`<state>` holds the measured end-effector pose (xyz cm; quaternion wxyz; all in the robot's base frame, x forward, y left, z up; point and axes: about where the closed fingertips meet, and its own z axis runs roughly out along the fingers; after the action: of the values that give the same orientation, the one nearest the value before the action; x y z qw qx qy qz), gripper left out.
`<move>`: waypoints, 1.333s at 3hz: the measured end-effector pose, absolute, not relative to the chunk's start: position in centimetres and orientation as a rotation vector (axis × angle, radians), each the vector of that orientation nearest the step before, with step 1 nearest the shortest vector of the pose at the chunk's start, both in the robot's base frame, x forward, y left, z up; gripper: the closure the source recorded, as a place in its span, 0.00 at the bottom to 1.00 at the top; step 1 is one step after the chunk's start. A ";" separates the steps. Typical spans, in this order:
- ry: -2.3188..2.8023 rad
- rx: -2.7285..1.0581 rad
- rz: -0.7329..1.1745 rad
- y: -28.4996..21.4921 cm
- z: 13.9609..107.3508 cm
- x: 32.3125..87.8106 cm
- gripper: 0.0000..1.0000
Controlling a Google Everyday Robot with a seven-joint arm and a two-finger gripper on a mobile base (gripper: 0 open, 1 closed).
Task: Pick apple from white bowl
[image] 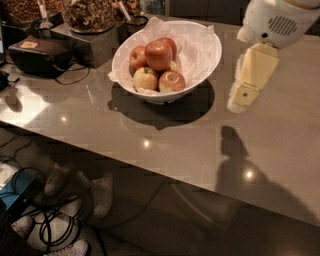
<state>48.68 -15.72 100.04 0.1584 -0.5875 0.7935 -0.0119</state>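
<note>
The white bowl (207,57) stands on the grey table, lined with crumpled white paper and holding several apples. The apple (159,54), large, glossy and deep red, lies on top of the pile. Smaller red apples (138,56) and yellow-green blushed apples (145,78) lie around it. My gripper (250,82) hangs from a white wrist at the upper right. It is above the table, just right of the bowl's rim, and apart from it. It holds nothing that shows.
A black device (40,55) with a cord sits at the left. Containers of snacks (90,15) and a dark cup (136,22) stand behind the bowl. The table's front edge runs diagonally; cables (45,225) lie on the floor below.
</note>
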 end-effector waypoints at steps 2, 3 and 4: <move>2.327 -1.559 0.021 -13.9 100.3 52.5 0.00; 2.313 -1.517 0.068 -13.5 100.5 53.1 0.00; 2.324 -1.520 0.170 -11.0 100.4 54.6 0.00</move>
<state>54.63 -10.98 100.37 0.1787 -0.5376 0.8219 0.0599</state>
